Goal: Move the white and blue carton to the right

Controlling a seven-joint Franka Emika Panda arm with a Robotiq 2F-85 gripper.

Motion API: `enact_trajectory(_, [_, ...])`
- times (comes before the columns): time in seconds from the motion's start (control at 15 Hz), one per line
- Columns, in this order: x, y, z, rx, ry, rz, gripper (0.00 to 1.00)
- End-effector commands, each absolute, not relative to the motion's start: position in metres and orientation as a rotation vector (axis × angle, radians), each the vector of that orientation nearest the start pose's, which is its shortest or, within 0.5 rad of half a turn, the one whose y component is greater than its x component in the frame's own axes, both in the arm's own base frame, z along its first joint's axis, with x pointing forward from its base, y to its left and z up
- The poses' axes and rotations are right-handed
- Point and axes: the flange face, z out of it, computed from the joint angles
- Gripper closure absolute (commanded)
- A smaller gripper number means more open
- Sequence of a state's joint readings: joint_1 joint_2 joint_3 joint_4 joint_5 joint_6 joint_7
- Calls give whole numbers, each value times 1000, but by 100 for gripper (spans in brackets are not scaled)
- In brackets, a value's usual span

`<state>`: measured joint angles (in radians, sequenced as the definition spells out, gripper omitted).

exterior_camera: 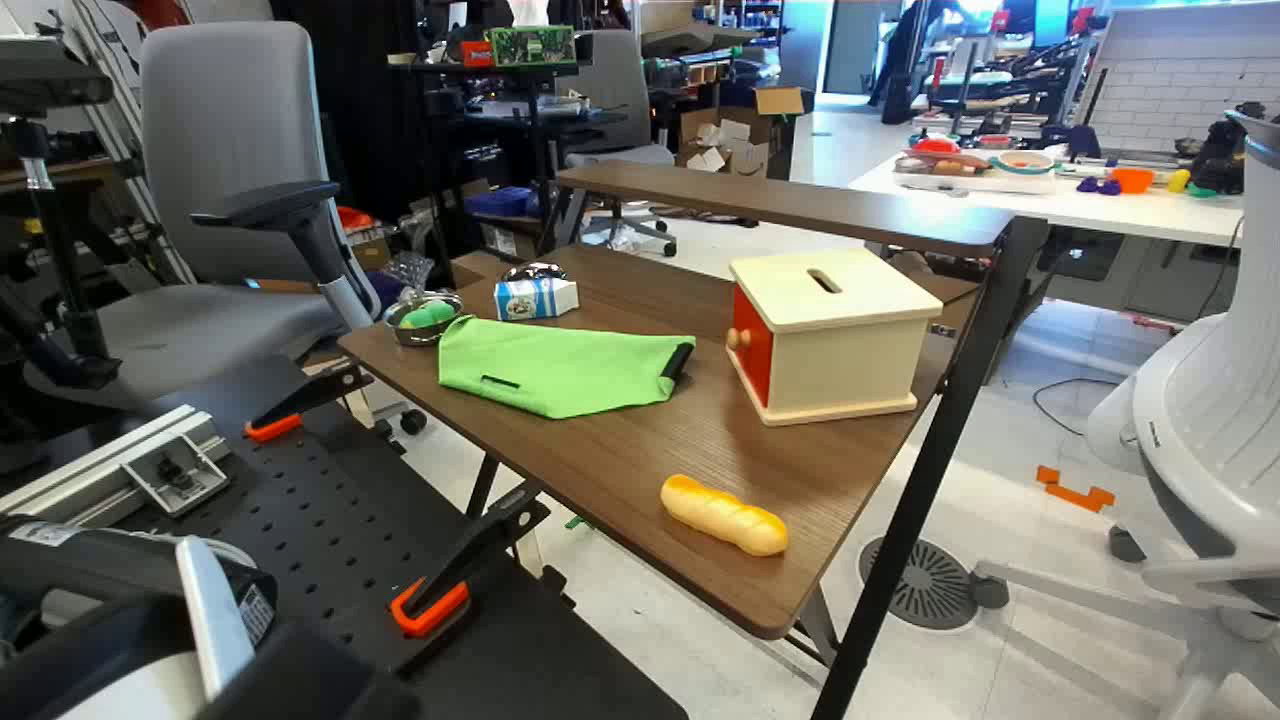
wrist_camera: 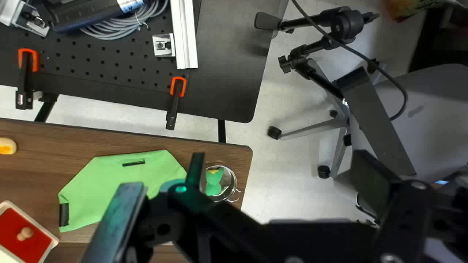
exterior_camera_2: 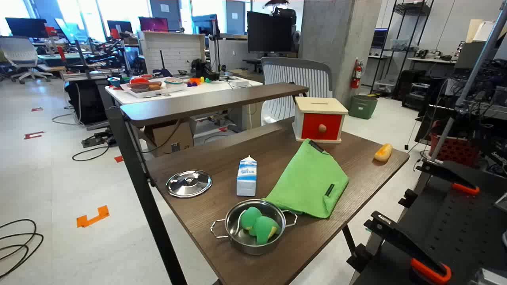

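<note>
The white and blue carton [exterior_camera: 536, 299] lies on its side on the brown table [exterior_camera: 600, 470], between the green cloth and the pot lid. It also shows in an exterior view [exterior_camera_2: 246, 177], with its gable end pointing away from the camera. In the wrist view the carton does not show; the gripper's body covers part of the table there. My gripper [wrist_camera: 281, 164] is open and empty, its fingers wide apart. Between them are floor, the table's end and the pot, all well below. The gripper shows in neither exterior view.
A metal pot [exterior_camera_2: 255, 247] with green objects stands near the carton, and its lid [exterior_camera_2: 189, 183] lies beside. The green cloth [exterior_camera: 560, 365], the wooden box [exterior_camera: 850, 350] and an orange-yellow oblong [exterior_camera: 725, 515] share the table. A raised shelf [exterior_camera: 780, 205] runs along one side.
</note>
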<state>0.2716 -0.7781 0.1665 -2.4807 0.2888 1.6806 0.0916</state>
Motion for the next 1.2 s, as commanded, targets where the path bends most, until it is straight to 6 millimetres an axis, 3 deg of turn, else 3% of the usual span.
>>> enact_trajectory(0.0, [273, 168, 536, -2956, -389, 99, 0])
enact_trajectory(0.67, [273, 168, 537, -2956, -389, 97, 0])
enact_trajectory(0.87, [287, 172, 527, -3001, -315, 71, 0])
enact_trajectory(1.13, [321, 171, 509, -3011, -125, -18, 0])
